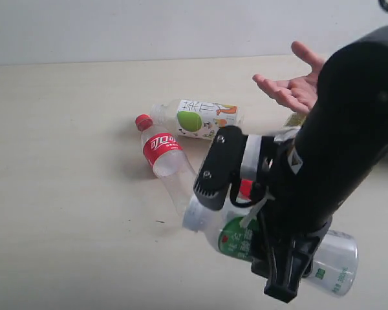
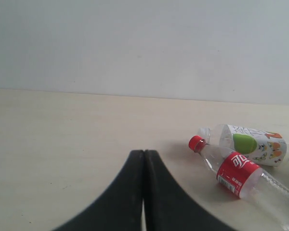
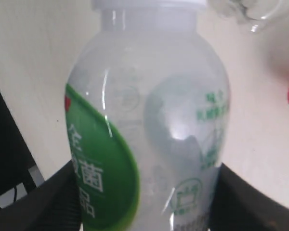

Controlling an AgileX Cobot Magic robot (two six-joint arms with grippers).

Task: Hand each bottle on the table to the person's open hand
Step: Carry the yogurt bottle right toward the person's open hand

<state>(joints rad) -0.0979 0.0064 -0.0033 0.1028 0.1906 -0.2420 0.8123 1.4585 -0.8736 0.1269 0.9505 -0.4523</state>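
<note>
My right arm's black claw (image 1: 281,271) clamps the white-and-green plastic bottle with a white cap (image 1: 240,240), which lies sideways in its grip at the near edge of the pale beige wood-grain table (image 1: 64,194). The person's bare open hand (image 1: 291,85) waits palm-up beyond it. A clear bottle with red cap and label (image 1: 163,152) and a white-labelled green-apple bottle (image 1: 197,119) lie touching on the tabletop. My left claw (image 2: 144,154) is pressed closed, empty.
</note>
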